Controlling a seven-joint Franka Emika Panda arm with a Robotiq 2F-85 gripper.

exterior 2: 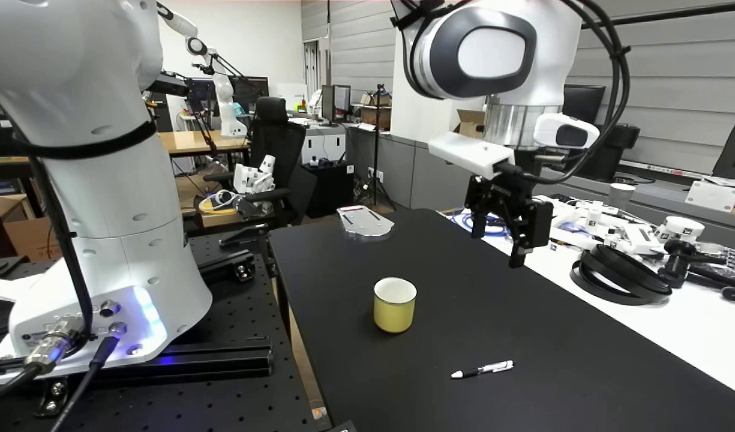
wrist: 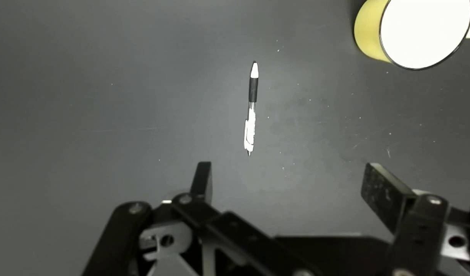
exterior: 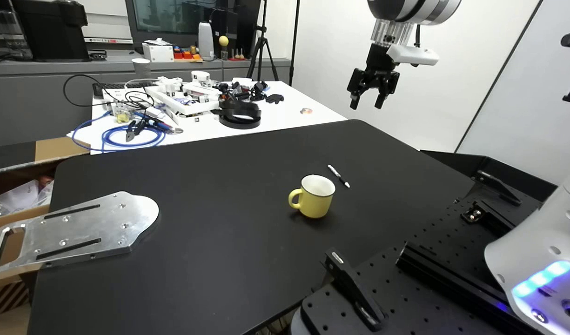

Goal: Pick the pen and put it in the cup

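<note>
Found the pen [exterior 2: 482,369] lying flat on the black tabletop [exterior: 210,223], near the cup [exterior: 314,204] but apart from it. Made out in the wrist view a white tip [wrist: 254,71] pointing toward the top, then a dark grip [wrist: 253,90], then a whitish barrel [wrist: 251,125] with a clip [wrist: 246,133] at the end nearer the tool [exterior: 366,104]. Saw the cup standing upright, yellow outside and white within, partly cut off at the upper right of the wrist view. Caught its yellow handle [exterior: 294,198] plainly in an exterior view. Noticed the tool hanging above the tabletop in both exterior views, pointing downward, with fingers [wrist: 381,196] spread wide. Spotted a silvery metal plate [exterior: 91,226] lying well apart from the cup and jutting past the tabletop's edge. Noted a blue-lit strip [exterior: 542,278] on the white robot base [exterior: 522,232], and loops of black band [exterior: 240,123] on a white tabletop [exterior: 289,118] beyond.
</note>
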